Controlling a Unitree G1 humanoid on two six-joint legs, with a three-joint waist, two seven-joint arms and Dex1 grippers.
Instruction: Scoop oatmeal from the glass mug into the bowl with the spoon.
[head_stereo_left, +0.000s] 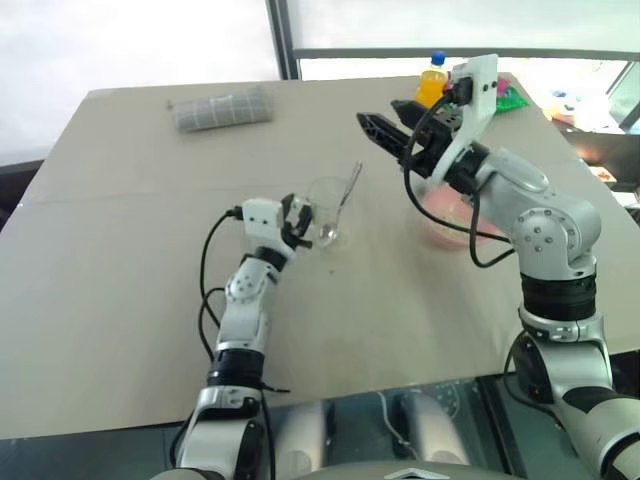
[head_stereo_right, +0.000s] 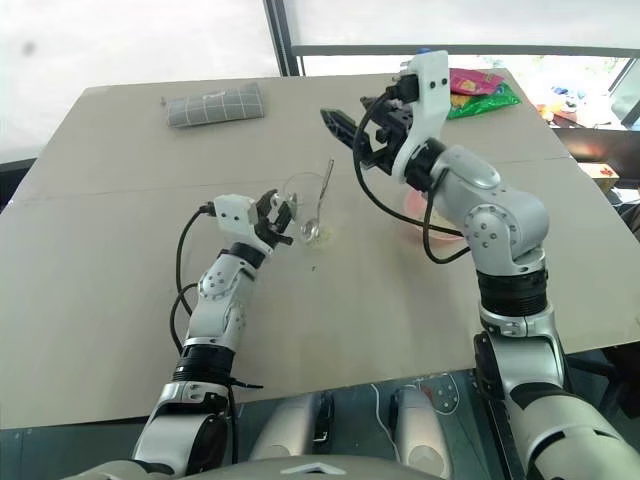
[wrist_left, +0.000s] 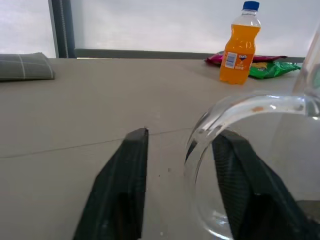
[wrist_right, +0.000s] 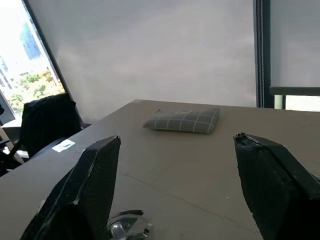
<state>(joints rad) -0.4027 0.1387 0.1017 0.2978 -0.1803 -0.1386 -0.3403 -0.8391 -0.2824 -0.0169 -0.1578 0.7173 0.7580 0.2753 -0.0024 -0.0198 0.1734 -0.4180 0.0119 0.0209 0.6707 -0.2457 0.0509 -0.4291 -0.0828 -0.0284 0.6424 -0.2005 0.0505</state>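
From the head camera, left eye, the glass mug (head_stereo_left: 328, 208) stands near the middle of the desk (head_stereo_left: 120, 300), with the spoon (head_stereo_left: 343, 203) leaning inside it, handle sticking up past the rim toward the far right. The left tool (head_stereo_left: 297, 222) sits right at the mug's left side, fingers part open, one on each side of the glass handle. The right tool (head_stereo_left: 385, 128) hangs in the air above and to the right of the mug, spread wide and holding nothing. The pink bowl (head_stereo_left: 445, 222) lies on the desk under the right forearm, partly hidden by it. An orange bottle (head_stereo_left: 432, 82) stands at the far edge, and a grey checked cloth (head_stereo_left: 222, 108) lies far left.

The right eye shows a few pale oatmeal flakes (head_stereo_right: 327, 236) on the desk beside the mug's base, and snack bags (head_stereo_right: 478, 92) at the far edge.

In the left wrist view, one finger (wrist_left: 122, 192) is outside the mug's handle and the other shows inside its loop.

In the right wrist view, the two fingers (wrist_right: 82, 195) stand well apart, with the spoon's handle tip low between them.
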